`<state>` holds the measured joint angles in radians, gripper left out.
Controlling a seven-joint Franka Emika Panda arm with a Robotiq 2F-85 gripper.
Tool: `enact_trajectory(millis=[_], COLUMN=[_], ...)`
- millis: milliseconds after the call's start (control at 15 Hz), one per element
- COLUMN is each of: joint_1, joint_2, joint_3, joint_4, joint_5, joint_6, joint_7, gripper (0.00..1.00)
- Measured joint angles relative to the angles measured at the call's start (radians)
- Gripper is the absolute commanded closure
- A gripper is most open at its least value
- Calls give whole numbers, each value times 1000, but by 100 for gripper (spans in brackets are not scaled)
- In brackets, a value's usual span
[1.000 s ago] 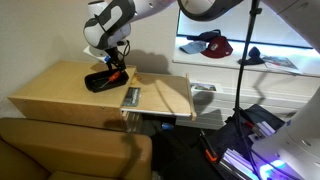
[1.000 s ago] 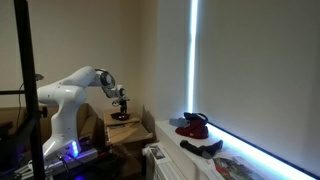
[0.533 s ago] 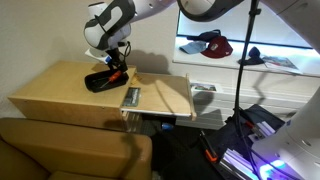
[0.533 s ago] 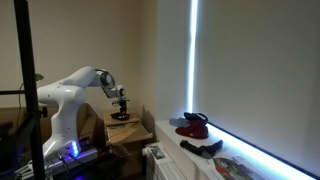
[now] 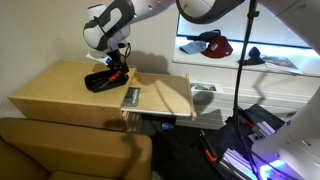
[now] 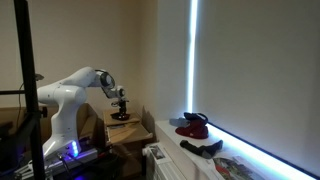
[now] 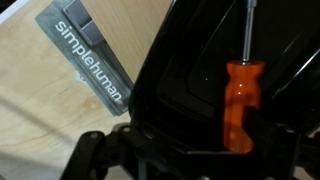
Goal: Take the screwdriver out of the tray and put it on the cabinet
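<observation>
The screwdriver (image 7: pixel 241 105) has an orange-red handle and a thin silver shaft and lies inside the black tray (image 7: pixel 185 70). In the wrist view my gripper (image 7: pixel 185 142) is low over the tray. Its dark fingers stand apart, and the handle lies close to the right finger. The gripper looks open and holds nothing. In both exterior views the gripper (image 5: pixel 116 69) (image 6: pixel 120 107) reaches down into the tray (image 5: pixel 99 80) (image 6: pixel 122 118), which sits on the tan cabinet top (image 5: pixel 70 95). The screwdriver shows only as a small orange spot (image 5: pixel 117 76).
A flat grey-green booklet-like item marked "simplehuman" (image 7: pixel 92 60) (image 5: pixel 130 96) lies on the cabinet beside the tray. A brown couch (image 5: pixel 60 150) stands in front of the cabinet. A shelf with a red cap (image 5: pixel 212 45) and a stand with cables are off to the side.
</observation>
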<state>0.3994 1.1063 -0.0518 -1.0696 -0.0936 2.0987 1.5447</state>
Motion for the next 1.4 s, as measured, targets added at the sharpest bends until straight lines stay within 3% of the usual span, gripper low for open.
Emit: enact_trajectory(millis=[467, 933, 1400], joint_1=[3, 2, 4], joint_2=[6, -3, 5], joint_3=[0, 0, 0], joint_4=[22, 5, 12], joint_5=[0, 1, 0], joint_6=[-63, 115, 99], joint_7=[1, 10, 10], gripper=[0, 0, 0])
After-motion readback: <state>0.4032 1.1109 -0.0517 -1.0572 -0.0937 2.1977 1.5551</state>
